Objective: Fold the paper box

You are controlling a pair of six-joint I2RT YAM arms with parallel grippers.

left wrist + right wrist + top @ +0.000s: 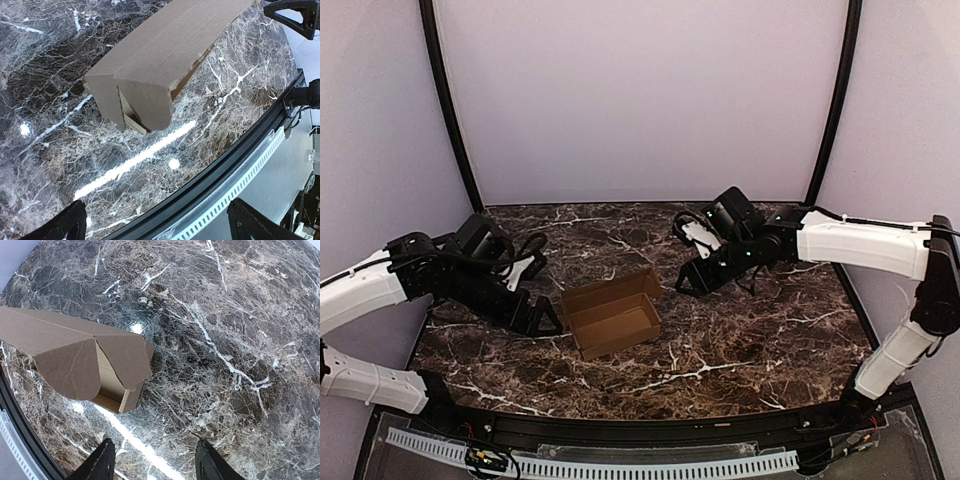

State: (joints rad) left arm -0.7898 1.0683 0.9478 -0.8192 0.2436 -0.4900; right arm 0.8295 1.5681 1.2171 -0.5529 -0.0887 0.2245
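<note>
Surveying dark, white-veined marble tabletop point(750, 340), closed in by pale lilac walls point(640, 100) on three sides and ending at a black rail point(650, 425) along the near edge.

Finding the paper box point(612, 316) lying on the marble slightly left of centre, set on a diagonal, open side up, brown interior showing from above. Noting bare marble all round it: a broad stretch to its right, a narrower band between it and the near rail, more behind it toward the back wall.

Locating the left gripper point(552, 322) well above the table just beside the box's left end. Confirming from the left wrist view: jaws standing wide apart, nothing between them, left fingers point(62, 227) separated from the cardboard by a strip of marble. Observing end flaps there folded inward, edges not sitting flush.

Locating the right gripper point(684, 287) near the box's far right corner, not touching it. Confirming from the right wrist view: jaws parted, holding nothing, right fingers point(102, 462) hovering over bare marble short of the box. Observing two rounded flaps folded across that end, lower corner gaping onto the interior.
</note>
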